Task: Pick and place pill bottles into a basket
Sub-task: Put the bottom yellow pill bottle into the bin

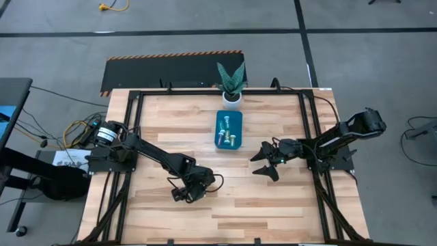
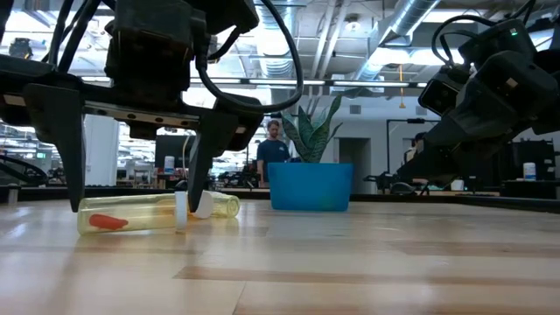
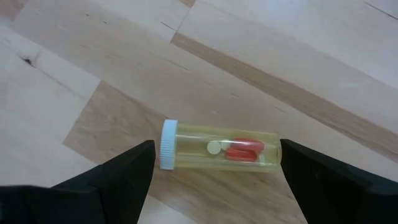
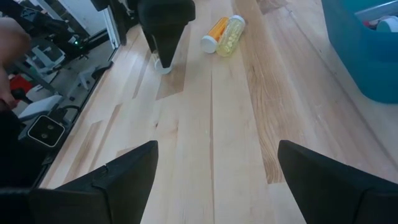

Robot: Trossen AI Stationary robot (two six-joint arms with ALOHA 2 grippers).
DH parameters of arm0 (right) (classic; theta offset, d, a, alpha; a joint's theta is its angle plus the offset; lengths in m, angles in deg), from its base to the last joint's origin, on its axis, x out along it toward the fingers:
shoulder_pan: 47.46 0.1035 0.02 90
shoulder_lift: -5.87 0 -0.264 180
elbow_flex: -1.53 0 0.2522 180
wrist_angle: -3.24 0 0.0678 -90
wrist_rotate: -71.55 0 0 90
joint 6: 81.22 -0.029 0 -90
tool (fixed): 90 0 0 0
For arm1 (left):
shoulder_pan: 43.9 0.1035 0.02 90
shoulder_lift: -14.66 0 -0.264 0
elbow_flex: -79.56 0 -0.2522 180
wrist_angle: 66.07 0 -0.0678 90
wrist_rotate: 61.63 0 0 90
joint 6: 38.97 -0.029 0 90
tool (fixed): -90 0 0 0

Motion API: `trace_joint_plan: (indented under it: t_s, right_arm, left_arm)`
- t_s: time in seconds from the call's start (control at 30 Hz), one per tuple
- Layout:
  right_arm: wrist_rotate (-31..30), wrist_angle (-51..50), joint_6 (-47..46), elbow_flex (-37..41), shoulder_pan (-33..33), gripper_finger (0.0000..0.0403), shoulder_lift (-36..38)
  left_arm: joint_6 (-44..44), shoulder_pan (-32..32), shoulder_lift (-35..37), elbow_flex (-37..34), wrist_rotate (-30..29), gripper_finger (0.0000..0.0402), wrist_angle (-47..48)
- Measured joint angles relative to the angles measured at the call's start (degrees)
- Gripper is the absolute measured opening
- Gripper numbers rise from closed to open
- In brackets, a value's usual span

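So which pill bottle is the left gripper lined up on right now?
The yellow bottle holding red capsules, lying on its side between the open left gripper fingers. The other loose bottles lie apart; the rest sit in the basket.

Too small from above to count: pill bottles (image 1: 228,132) inside basket (image 1: 229,145). Cropped by right-wrist frame: basket's far side.

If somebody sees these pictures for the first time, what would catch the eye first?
Probably the left gripper, open and straddling a yellow pill bottle that lies on its side on the wooden table. Next, the blue basket near the table's far edge, already holding several bottles, with a potted plant just behind it. The right gripper waits open beside the basket.
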Motion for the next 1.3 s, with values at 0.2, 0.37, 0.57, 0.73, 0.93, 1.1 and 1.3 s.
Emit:
trace_joint_plan:
  t_s: [0.2,0.37,0.57,0.73,0.93,1.1,1.3]
  right_arm:
    - [0.0,-0.11,0.0,0.0,0.0,0.0327,0.0]
    - [0.0,-0.13,0.0,0.0,0.0,0.0327,0.0]
    - [0.0,-0.13,0.02,0.0,0.0,0.0327,0.01]
    - [0.0,-0.54,0.02,-0.02,0.0,0.0327,0.02]
    - [-0.33,-0.79,0.04,-0.02,-0.07,0.0327,0.02]
    - [-1.15,-1.51,0.04,-0.02,-0.07,0.0327,0.02]
    - [-1.14,-1.73,0.02,-0.02,-0.07,0.0327,0.02]
  left_arm:
    - [-1.44,0.0,0.0,0.0,-0.1,0.033,-0.11]
    - [-1.67,0.0,0.0,-0.01,-0.46,0.033,-1.24]
    - [-3.32,-0.02,-0.21,-0.02,-0.5,0.033,-2.02]
    - [-3.18,-0.02,-2.94,-0.09,0.92,0.033,-3.92]
    - [-3.01,0.26,-3.56,0.07,2.15,0.033,-4.17]
    - [-2.91,0.28,-3.56,0.05,2.42,0.033,-4.15]
    - [-2.8,0.2,-3.62,0.0,2.89,0.033,-4.7]
